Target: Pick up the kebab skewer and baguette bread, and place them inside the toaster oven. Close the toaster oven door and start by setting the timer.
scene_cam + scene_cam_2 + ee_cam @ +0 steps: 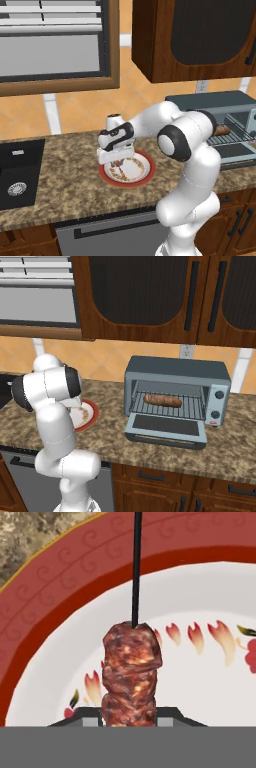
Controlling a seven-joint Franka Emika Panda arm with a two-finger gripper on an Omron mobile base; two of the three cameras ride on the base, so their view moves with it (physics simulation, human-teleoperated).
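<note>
In the hand view the kebab skewer lies on a red-rimmed white plate, its dark stick pointing away. My gripper is shut on its meat chunks, with a fingertip at each side. In the left base view the gripper reaches straight down onto the plate. The baguette bread lies on the wire rack inside the toaster oven. The toaster oven door hangs open, flat over the counter. The bread and the oven also show at the right of the left base view.
A black sink is set into the granite counter at the left. Dark wood cabinets hang above the oven. Bare counter lies between the sink and the plate. The oven's knobs sit on its right panel.
</note>
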